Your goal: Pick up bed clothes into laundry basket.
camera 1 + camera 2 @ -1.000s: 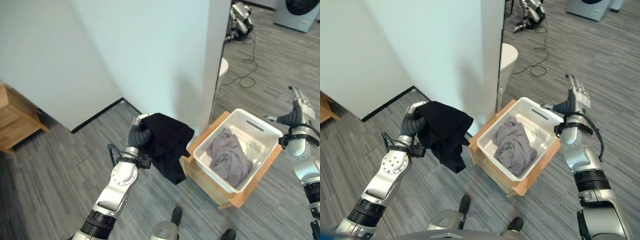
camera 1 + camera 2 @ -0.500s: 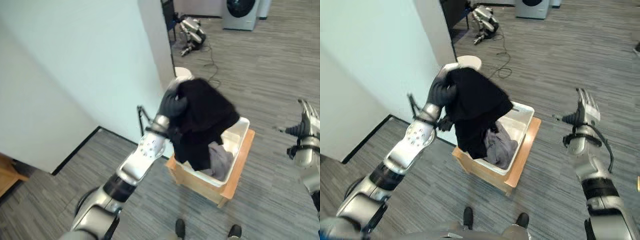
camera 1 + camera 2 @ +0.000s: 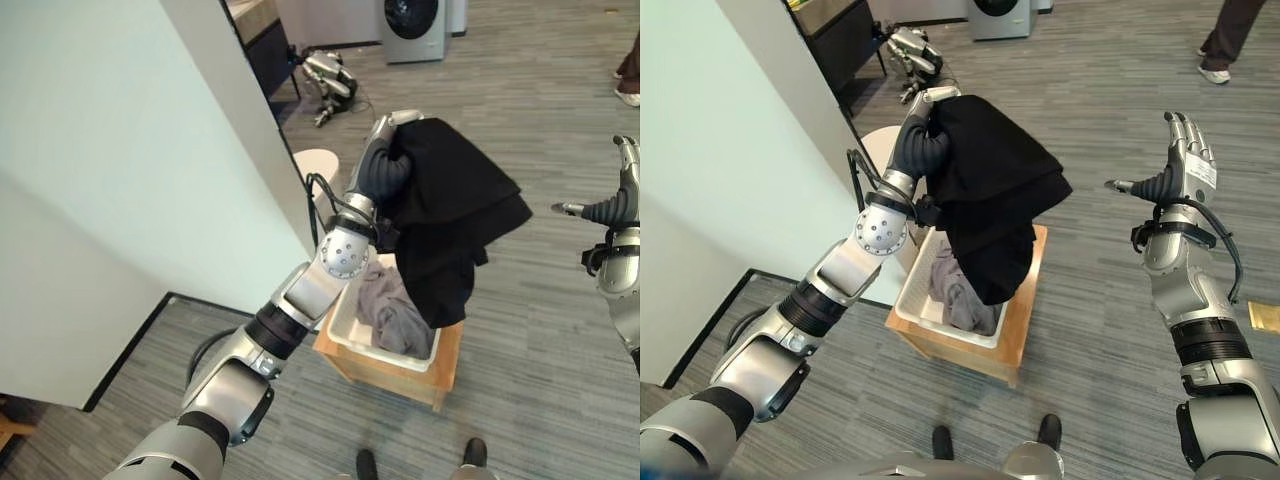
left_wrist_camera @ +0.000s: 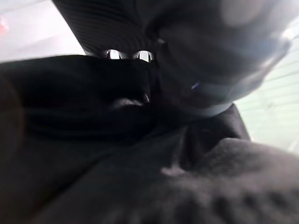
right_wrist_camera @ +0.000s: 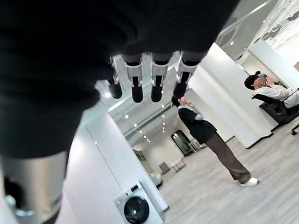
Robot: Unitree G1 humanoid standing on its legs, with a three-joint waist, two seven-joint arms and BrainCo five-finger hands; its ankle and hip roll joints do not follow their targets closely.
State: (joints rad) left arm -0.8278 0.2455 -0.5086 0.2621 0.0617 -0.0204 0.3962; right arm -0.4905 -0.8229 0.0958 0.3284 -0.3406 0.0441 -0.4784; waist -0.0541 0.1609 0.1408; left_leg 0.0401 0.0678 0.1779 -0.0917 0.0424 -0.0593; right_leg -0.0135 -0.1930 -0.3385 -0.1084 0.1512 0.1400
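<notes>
Black, limp cloth garment (image 3: 990, 190) bunched in the left hand (image 3: 925, 135), fingers curled round a fold of it near the top, so the rest hangs free in loose drapes. Held high and out over the white plastic laundry basket (image 3: 345, 330), lower hem dangling just above the open mouth and partly hiding it; probably raised this way so the cloth clears the rim and falls inside when let go. Inside the basket, a crumpled grey cloth (image 3: 390, 312) already lying against the near wall, so part of the job looks done. Basket seated on a low light-wood stand (image 3: 1025, 330) on grey striped carpet (image 3: 1110, 330), just beside the corner of a pale wall (image 3: 110, 170), close enough that the left arm reaches along the wall to get above it. In the left wrist view, dark fabric pressed right up against the hand's cover, consistent with a firm hold. Right hand (image 3: 1175, 175) raised well apart to the right, fingers straight and spread, thumb out, holding nothing; likely kept wide for balance and to stay clear of the drop. Farther off, a front-loading washing machine (image 3: 412, 25) against the far side of the room, and a person's leg and shoe (image 3: 1223, 40) at the upper right. Next step, by judgement: lower slightly, centre over the opening, release.
</notes>
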